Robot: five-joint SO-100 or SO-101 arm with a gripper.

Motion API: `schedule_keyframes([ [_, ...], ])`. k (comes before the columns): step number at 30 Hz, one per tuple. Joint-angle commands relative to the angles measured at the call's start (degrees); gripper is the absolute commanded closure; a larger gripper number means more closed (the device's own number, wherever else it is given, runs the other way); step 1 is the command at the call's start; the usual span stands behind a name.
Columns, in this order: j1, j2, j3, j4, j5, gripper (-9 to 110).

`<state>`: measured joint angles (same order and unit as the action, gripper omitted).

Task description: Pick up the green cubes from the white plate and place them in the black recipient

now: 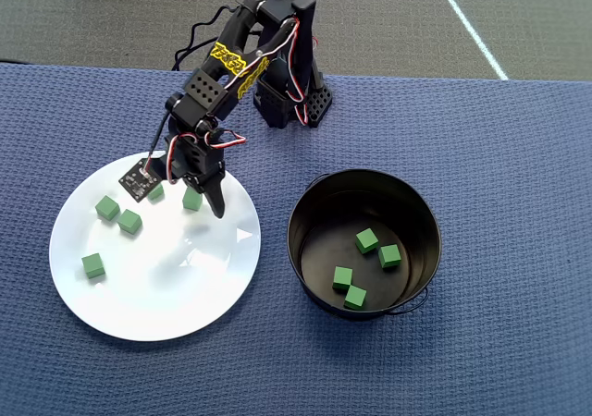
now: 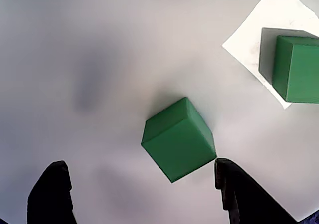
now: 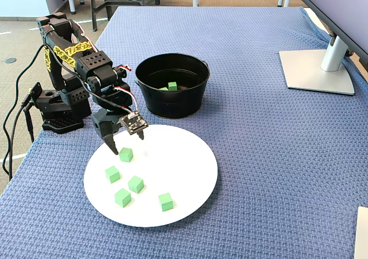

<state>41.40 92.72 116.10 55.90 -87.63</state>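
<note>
Green cubes (image 1: 107,208) split between two homes: four lie on the floor of the black recipient (image 1: 305,250), while five remain on the white plate (image 1: 157,296), which sits just beside it on the blue-clothed worktop (image 1: 499,157). The pincer (image 2: 141,181) hangs low over the plate's far edge, fingers spread and gripping nothing, with one cube (image 2: 178,138) lying between and just ahead of its tips. By that count, the job looks a little under half done.
</note>
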Motion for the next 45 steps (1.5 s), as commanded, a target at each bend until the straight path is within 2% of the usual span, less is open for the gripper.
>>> schedule_keyframes([
  [1,0.62,-0.35,-2.02,-3.25,-1.49,73],
  [16,1.67,-1.93,-1.67,-7.03,0.44,76],
  [21,1.93,-2.02,-0.88,-4.39,-7.56,75],
  [25,0.62,-2.02,0.62,-5.19,-8.79,75],
  [31,0.18,-2.11,-0.62,-0.53,-17.23,73],
  [45,0.26,-3.34,-5.80,2.72,-21.45,73],
])
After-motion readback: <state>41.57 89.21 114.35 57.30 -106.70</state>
